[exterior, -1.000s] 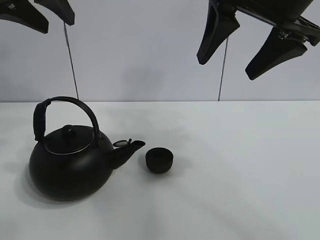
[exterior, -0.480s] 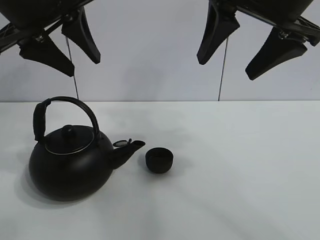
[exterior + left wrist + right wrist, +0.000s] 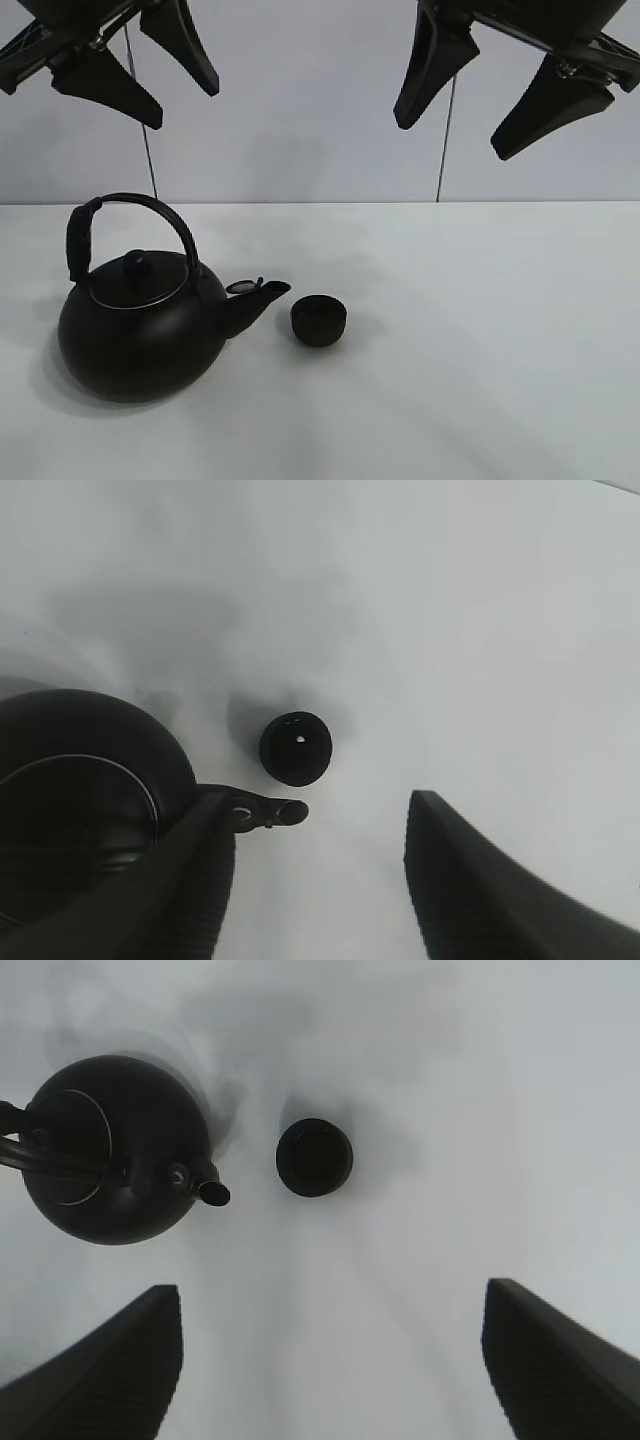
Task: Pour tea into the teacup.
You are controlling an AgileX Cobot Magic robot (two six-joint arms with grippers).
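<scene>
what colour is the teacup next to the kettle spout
Matte black all over, like the kettle. The teacup shows best in the right wrist view.

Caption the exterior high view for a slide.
Kettle and teacup stand apart on the table; both grippers, left and right, hang open above.

No readable text, label, brand, number or sign shows on the kettle (image 3: 140, 320), teacup (image 3: 319, 321) or desk (image 3: 480, 350).

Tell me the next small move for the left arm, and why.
Probably lower the open left pincer toward the kettle's arched handle. The kettle sits ungrasped on the table, spout beside the teacup, and both pincers hang high above, so nothing can pour yet.
</scene>
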